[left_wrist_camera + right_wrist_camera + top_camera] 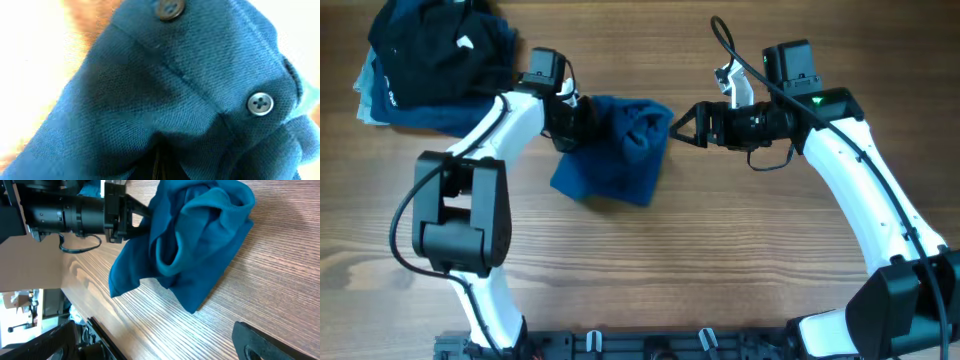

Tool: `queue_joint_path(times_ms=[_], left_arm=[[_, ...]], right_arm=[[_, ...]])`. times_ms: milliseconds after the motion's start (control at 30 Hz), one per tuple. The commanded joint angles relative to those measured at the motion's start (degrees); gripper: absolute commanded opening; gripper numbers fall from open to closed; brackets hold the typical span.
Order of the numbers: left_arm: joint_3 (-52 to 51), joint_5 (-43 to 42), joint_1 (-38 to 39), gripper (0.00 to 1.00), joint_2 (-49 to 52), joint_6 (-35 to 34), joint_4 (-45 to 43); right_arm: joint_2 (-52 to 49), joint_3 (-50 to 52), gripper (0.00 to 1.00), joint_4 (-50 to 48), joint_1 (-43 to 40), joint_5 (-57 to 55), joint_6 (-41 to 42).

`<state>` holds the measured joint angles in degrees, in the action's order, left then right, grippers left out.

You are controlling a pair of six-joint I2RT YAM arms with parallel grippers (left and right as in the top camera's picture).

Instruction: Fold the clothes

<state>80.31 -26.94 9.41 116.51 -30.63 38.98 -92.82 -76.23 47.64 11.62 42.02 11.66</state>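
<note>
The clothes (616,150) are a plain mid-blue garment, bunched in a heap at the table's middle. My left gripper (582,118) is at its left edge and is shut on the cloth. In the left wrist view the blue cloth (165,90) fills the frame, with two buttons showing, and the jaws (160,165) are buried in a dark fold. My right gripper (682,125) is open and empty, just right of the garment and apart from it. The right wrist view shows the garment (195,245), the left gripper (136,215) pinching it, and my right gripper (160,347) spread wide over bare wood.
A pile of navy and black garments (430,55) lies at the back left corner, over a light blue one. The table (740,260) is brown wood. The arm bases stand along the front edge.
</note>
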Motion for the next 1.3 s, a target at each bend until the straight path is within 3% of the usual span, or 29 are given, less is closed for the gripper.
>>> queue_joint_path(times_ms=[0, 133, 233, 400, 567, 800, 1000, 1267], left_arm=[[-2.23, 6.16, -1.99, 0.04, -5.07, 1.97, 4.31], [-2.25, 6.16, -1.77, 0.04, -14.23, 1.44, 10.23], [-2.80, 6.36, -1.75, 0.04, -15.67, -0.02, 18.43], [-7.63, 1.75, -1.20, 0.04, -15.50, 3.48, 18.10], [-15.08, -16.35, -1.18, 0.04, -15.47, 15.91, 7.93], [-15.69, -31.71, -1.14, 0.04, -15.69, 23.43, 2.95], [-15.72, -26.80, -1.31, 0.09, -13.05, 23.39, 0.59], [-15.72, -31.26, -1.33, 0.11, 2.29, 25.99, -6.43]], right_arm=[[-0.85, -0.15, 0.99, -0.63, 0.20, 1.33, -1.16], [-0.85, -0.15, 1.00, -1.18, 0.20, 1.33, -1.14], [-0.85, -0.15, 0.99, -2.21, 0.20, 1.36, -1.03], [-0.85, -0.15, 0.99, -2.12, 0.20, 1.33, -1.18], [-0.85, -0.15, 0.99, -1.90, 0.20, 1.33, -1.66], [-0.85, -0.15, 1.00, -1.22, 0.20, 1.29, -2.73], [-0.85, -0.15, 1.00, -1.64, 0.20, 1.20, -2.93], [-0.85, -0.15, 0.99, 0.61, 0.20, 1.14, -4.20]])
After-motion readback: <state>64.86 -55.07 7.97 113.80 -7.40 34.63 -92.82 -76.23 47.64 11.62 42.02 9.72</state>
